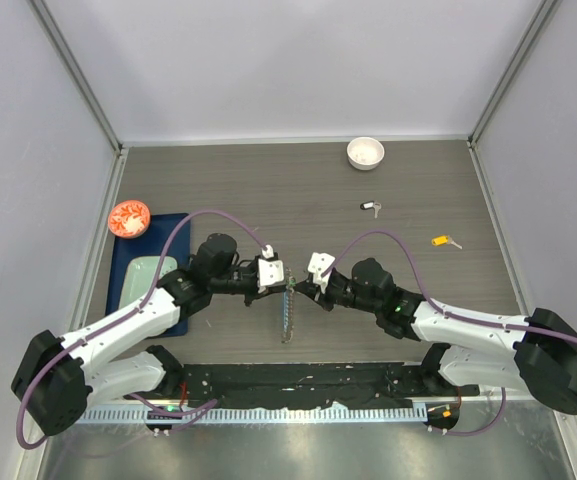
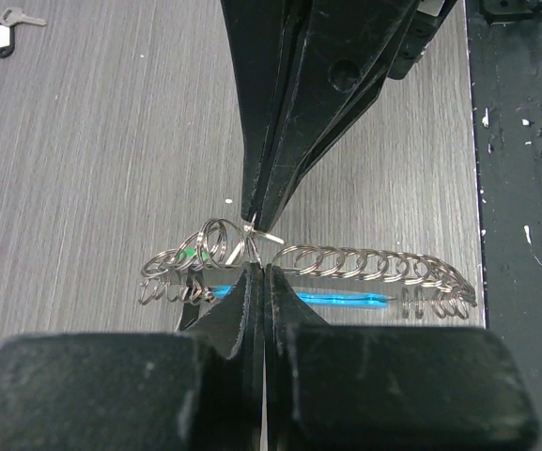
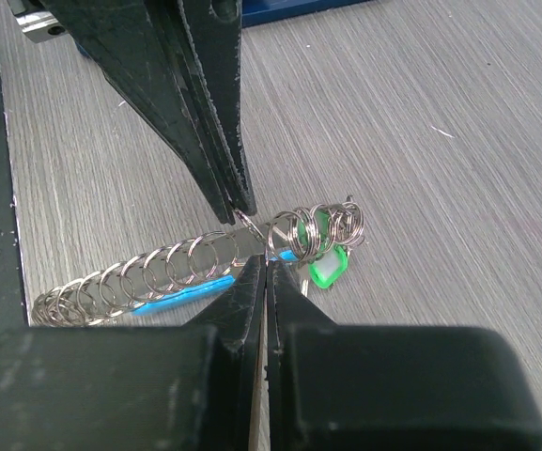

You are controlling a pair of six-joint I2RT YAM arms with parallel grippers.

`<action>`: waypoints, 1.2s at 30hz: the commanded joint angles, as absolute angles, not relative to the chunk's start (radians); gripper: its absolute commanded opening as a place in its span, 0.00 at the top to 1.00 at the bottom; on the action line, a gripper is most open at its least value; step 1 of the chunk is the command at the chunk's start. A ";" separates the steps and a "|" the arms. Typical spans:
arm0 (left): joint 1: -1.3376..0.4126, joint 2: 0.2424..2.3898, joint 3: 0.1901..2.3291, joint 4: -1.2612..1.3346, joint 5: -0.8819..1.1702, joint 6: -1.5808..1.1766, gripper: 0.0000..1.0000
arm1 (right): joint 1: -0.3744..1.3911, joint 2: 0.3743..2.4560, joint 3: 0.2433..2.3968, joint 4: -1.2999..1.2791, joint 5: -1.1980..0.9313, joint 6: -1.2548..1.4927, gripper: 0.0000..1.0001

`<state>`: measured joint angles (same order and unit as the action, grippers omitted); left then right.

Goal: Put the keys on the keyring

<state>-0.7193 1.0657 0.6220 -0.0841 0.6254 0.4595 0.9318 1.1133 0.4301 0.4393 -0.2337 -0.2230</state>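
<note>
Left wrist: left end effector (image 2: 256,271), shut, pinches keyring (image 2: 346,262).

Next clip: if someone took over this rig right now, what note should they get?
Grippers: left gripper shut on a link of the keyring; right gripper shut on the link beside it, tips nearly meeting.
Keyring: held between the two, blue segment underneath.
Done: green-tag key appears to be on the ring.
Left: black-tag key and yellow-tag key lie loose farther out, on the right arm's side; both to be threaded.
</note>
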 commanded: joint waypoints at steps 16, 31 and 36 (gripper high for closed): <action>-0.742 1.077 0.681 -0.104 0.692 0.489 1.00 | 0.931 1.063 0.446 0.532 -0.290 -0.270 0.99; -0.782 1.104 0.733 -0.190 0.632 0.488 1.00 | 0.936 1.054 0.469 0.497 -0.305 -0.276 0.99; -0.790 1.117 0.747 -0.210 0.614 0.483 1.00 | 0.945 1.058 0.488 0.469 -0.307 -0.293 0.99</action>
